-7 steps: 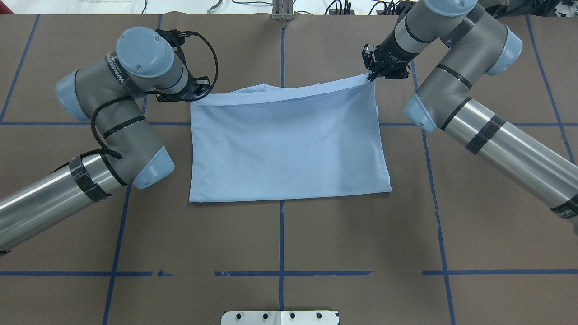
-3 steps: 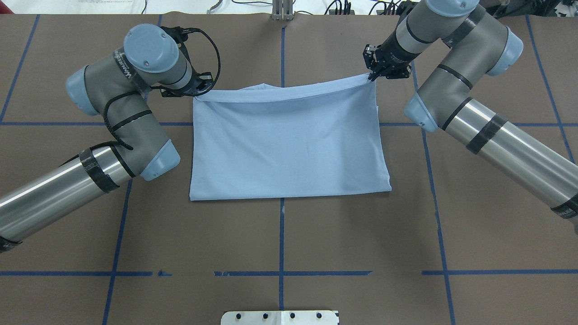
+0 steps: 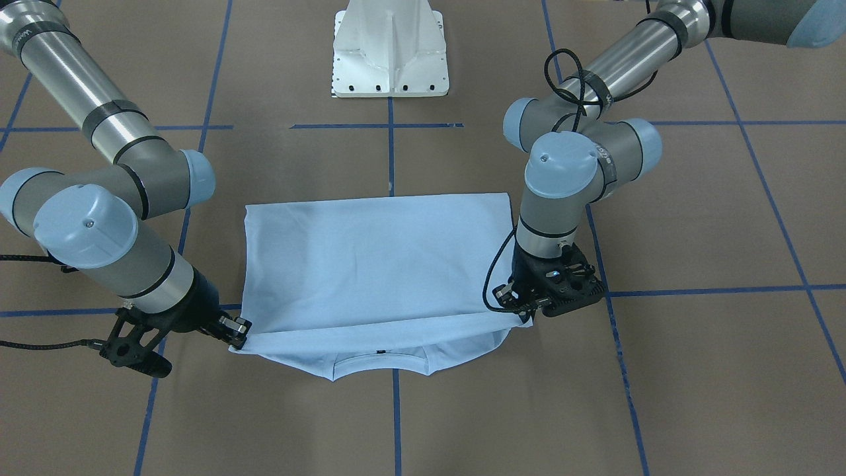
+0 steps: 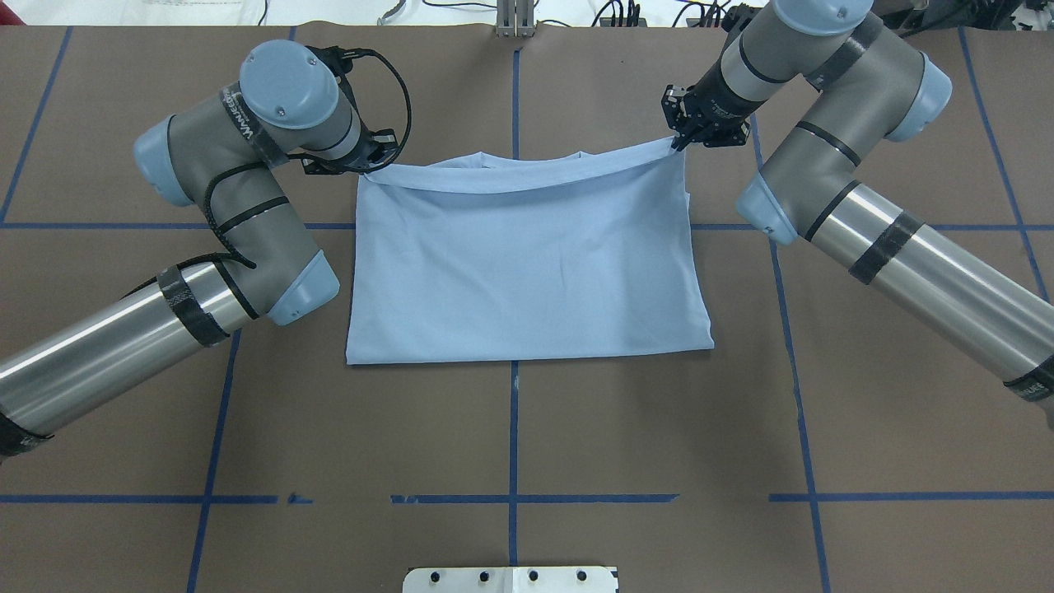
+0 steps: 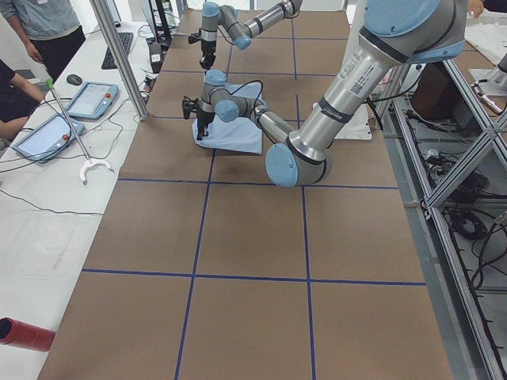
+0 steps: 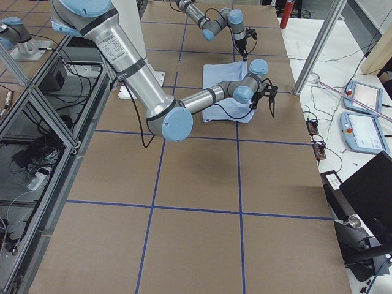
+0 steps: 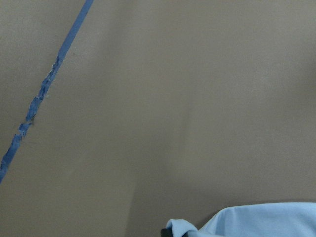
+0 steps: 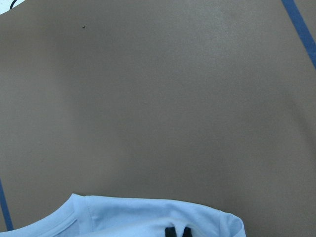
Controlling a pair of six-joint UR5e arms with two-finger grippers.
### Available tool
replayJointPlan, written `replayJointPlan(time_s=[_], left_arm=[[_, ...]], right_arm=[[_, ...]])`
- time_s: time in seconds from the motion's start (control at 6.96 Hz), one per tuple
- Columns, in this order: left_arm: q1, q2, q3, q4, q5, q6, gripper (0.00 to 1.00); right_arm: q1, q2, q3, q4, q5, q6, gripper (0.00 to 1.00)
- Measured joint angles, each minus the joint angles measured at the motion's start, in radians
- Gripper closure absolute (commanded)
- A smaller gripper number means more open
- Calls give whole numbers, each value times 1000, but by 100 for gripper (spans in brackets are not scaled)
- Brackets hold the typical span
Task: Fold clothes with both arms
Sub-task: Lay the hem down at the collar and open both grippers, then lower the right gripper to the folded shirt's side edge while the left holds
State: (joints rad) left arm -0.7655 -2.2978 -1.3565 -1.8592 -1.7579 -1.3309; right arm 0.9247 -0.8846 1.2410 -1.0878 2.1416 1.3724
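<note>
The light blue T-shirt [image 4: 527, 263] lies folded on the brown table, its lifted edge stretched between both grippers at the far side. My left gripper [image 4: 368, 161] is shut on the shirt's far left corner; in the front view the left gripper [image 3: 522, 316] is on the right. My right gripper [image 4: 678, 142] is shut on the far right corner, and in the front view the right gripper [image 3: 239, 337] is on the left. The collar [image 3: 380, 362] with its dark label peeks out under the held edge. The palm print is hidden. Both wrist views show shirt cloth [image 7: 266, 219] [image 8: 148, 217] at their bottom edge.
The white pedestal base [image 3: 390, 53] stands at the robot's side of the table. Blue tape lines [image 4: 514, 428] cross the brown surface. Beyond the far edge are cables, tablets [image 5: 91, 99] and people [image 5: 47, 32]. A red cylinder [image 5: 24, 332] lies off the table's left end.
My left arm has moved away from the robot and a little right, carrying the shirt's left corner farther over the collar. The right gripper has barely moved.
</note>
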Motion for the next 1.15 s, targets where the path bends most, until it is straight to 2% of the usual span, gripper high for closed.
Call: replayJointPlan(time_s=[0.14,0.86,1.15], left_arm=[[1,-2,0,0,0,0,1],[0,-2,-4,2,-1,9,0],[-2,2,-36,9,-9,10,0]], right_arm=[[-2,1,0,7,-1,-1,0],[-4,-3,7,73,3,2,0],[-7,-28,44,102,4,2,0]])
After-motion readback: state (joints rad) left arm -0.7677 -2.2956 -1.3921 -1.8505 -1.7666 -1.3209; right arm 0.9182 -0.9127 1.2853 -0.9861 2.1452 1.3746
